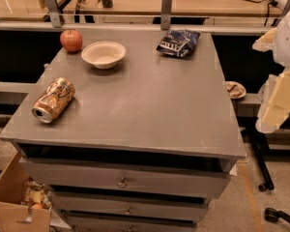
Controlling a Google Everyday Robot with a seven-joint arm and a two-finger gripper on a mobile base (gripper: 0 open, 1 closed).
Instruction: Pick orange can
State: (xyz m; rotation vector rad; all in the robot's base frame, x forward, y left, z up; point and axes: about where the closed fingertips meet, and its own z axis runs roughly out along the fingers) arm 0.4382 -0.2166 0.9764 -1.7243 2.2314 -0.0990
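The orange can lies on its side near the front left corner of the grey cabinet top, its silver end facing the front left. A round red apple stands at the back left corner. My gripper shows as pale cream parts at the right edge of the view, beyond the cabinet's right side and far from the can. It holds nothing that I can see.
A white bowl sits right of the apple. A dark blue chip bag lies at the back right. Drawers are below the top. A cardboard box stands on the floor at the lower left. A rail with posts runs behind.
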